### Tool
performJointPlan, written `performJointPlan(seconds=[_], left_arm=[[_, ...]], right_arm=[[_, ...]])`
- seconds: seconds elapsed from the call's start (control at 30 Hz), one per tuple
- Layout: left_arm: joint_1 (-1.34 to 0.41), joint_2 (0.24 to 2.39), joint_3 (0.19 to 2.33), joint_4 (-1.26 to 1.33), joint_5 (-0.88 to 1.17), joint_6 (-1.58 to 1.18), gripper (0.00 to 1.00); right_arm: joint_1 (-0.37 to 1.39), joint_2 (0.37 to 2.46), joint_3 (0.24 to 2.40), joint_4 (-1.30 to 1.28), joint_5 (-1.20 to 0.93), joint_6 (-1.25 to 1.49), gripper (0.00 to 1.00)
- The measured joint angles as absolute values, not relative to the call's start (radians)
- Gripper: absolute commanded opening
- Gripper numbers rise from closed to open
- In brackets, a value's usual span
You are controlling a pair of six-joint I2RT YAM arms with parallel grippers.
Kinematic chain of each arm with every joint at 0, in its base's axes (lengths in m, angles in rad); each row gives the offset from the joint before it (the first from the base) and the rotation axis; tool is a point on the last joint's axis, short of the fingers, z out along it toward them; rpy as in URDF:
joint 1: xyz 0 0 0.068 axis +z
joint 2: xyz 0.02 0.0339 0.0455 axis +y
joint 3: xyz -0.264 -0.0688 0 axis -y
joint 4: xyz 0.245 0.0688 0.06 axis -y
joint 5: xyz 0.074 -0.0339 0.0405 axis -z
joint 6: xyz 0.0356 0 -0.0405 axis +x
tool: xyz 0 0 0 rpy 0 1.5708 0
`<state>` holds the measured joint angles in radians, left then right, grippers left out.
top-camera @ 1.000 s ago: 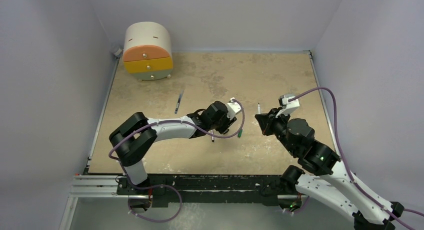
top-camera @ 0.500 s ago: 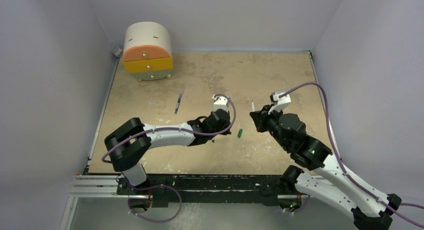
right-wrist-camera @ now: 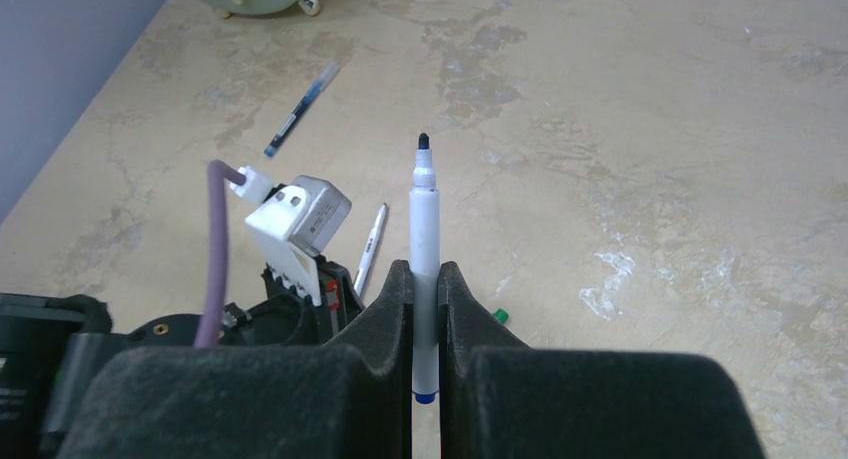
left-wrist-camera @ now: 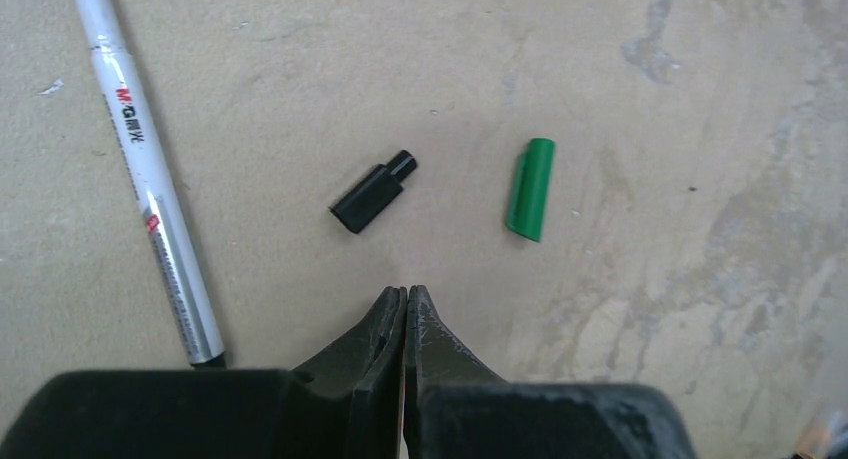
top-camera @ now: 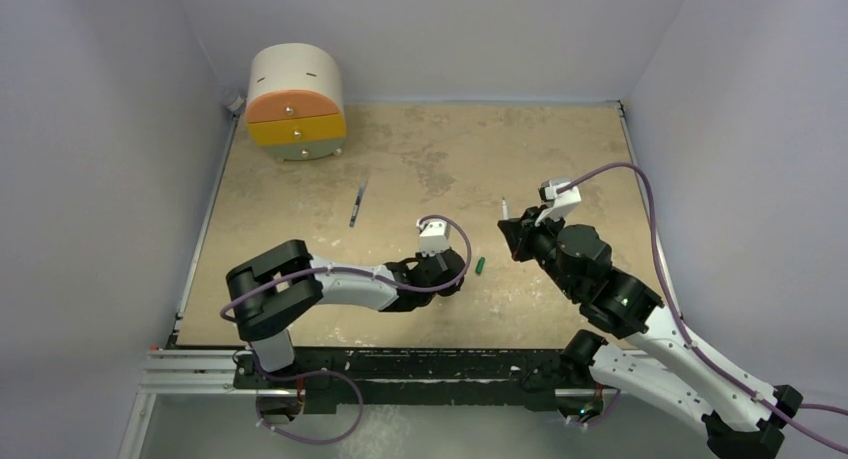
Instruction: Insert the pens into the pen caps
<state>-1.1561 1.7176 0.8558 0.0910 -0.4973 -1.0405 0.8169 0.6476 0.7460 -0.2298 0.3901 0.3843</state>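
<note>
**Left gripper just shut on nothing, caps still lying there**

In the last second our left gripper [left-wrist-camera: 405, 297] pulled back toward the near edge and pinched its fingers together. As far as we can see, there's nothing between them. The black cap [left-wrist-camera: 373, 192] sits just ahead of the tips, untouched. The green cap [left-wrist-camera: 530, 189] is a bit to its right and a silver pen [left-wrist-camera: 150, 179] is off to the left, all flat on the table [left-wrist-camera: 680, 99]. We take that to mean no cap is in hand yet and nothing's been capped.

The right gripper [right-wrist-camera: 425, 274] has only drifted slightly left. It's clamped on a white pen [right-wrist-camera: 424, 209] that pokes out past the fingertips, dark tip first. A blue pen [right-wrist-camera: 303, 109] lies further back.

The black cap is stubby with a narrower nub at one end, while the green one is a plain short tube. We can't spot the third, pale cap anywhere.
</note>
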Motion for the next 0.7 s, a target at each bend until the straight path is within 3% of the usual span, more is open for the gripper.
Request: performJointPlan(seconds=[0.7], left_arm=[[-0.961,1.798,0.862,0.183,-0.484,-0.982,0.0]], right_arm=[[0.817,0.633,0.746,-0.236,0.391,0.385,0.0]])
